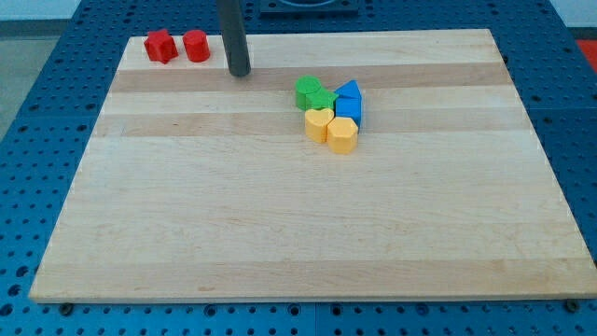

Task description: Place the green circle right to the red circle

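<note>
Eight blocks: all lie on one pale wooden board (308, 233), in two groups well apart
Red pair: a red star-like block (160, 46) and the red circle (196, 46) stand side by side, close or touching, at the view's top left corner, near the board's far edge
Cluster: six blocks are bunched right of centre near the view's top, touching one another
Green circle: the green circle (308, 90) appears to be the upper-left piece of that cluster, with a second green block (324, 101) pressed against it; which of the two is the round one is hard to tell at this size
Blues and yellows: a blue triangle-like block (349, 91) sits over a blue block (348, 108) on the cluster's right side, while a yellow heart-like block (318, 123) and a yellow block (342, 135) close its lower side
My tip: my tip (240, 73) rests on the board between the two groups, just right of the red circle and well left of the green circle, touching neither
Jaws: none fitted, only a plain dark rod, so nothing is gripped
Judgement: the green circle looks hemmed in on its right and lower sides, so a push from the cluster side toward the view's left seems the likely way to free it; neighbours could be dragged along
Surroundings: a blue perforated bench (37, 112) frames the board on every side
</note>
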Robot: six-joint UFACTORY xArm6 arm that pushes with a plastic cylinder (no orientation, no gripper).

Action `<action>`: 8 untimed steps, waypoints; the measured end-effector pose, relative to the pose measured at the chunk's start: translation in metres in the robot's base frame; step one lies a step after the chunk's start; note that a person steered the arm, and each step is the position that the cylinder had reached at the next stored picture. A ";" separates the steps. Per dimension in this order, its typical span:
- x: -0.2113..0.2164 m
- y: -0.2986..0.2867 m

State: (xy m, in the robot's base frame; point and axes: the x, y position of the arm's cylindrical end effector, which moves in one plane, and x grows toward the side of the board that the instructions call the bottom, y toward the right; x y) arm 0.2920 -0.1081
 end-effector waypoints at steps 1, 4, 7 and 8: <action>0.047 0.002; 0.080 0.095; 0.049 0.112; 0.031 0.112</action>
State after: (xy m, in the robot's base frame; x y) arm 0.3226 0.0042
